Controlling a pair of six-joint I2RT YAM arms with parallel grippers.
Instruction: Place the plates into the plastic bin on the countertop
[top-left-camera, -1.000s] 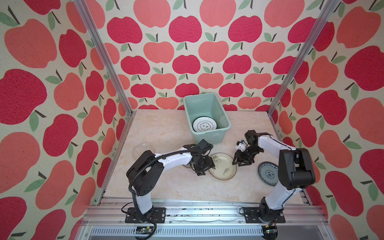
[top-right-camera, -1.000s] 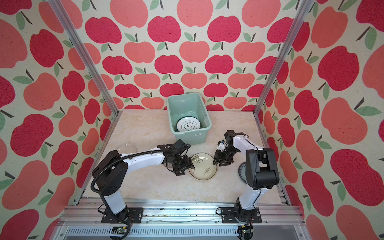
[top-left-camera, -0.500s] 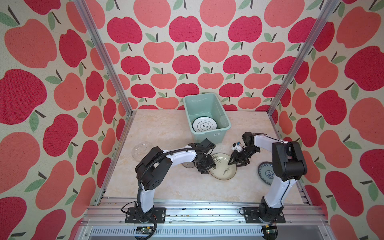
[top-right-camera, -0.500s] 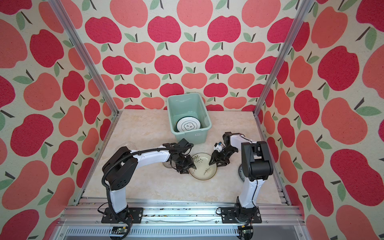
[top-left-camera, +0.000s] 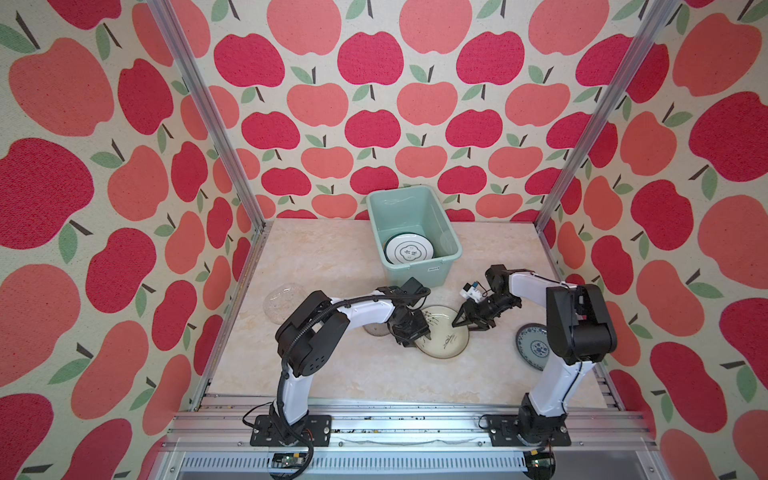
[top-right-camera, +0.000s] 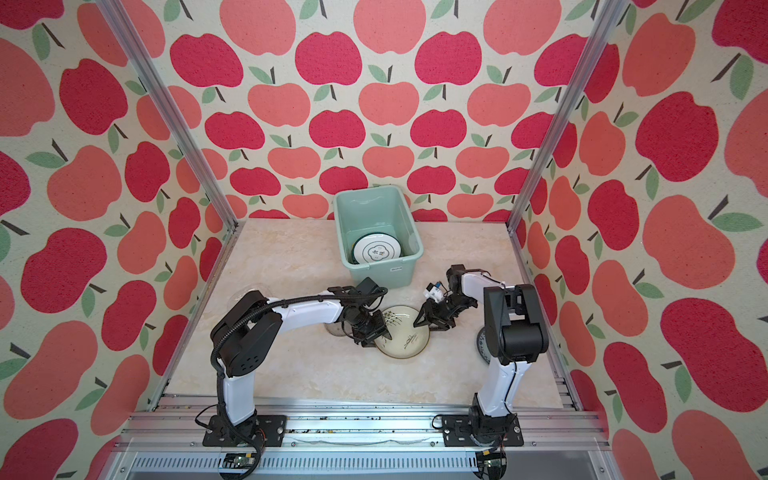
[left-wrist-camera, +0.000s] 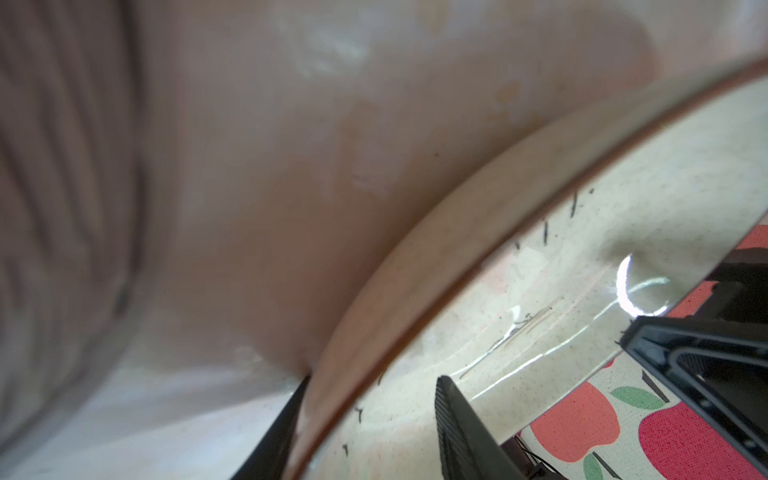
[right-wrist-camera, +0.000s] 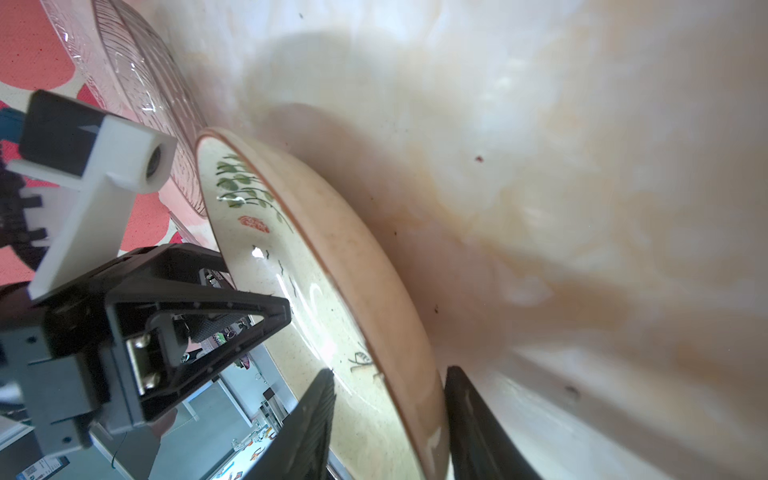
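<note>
Partly, right fingers (right-wrist-camera: 316, 424) hide the cream plate (right-wrist-camera: 320, 299).

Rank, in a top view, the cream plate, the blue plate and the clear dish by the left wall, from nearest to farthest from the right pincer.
1. The cream plate: at the right pincer, its rim between the jaws.
2. The blue plate: on the right of the view, partly hidden by the arm.
3. The clear dish: far across, by the left wall.
</note>
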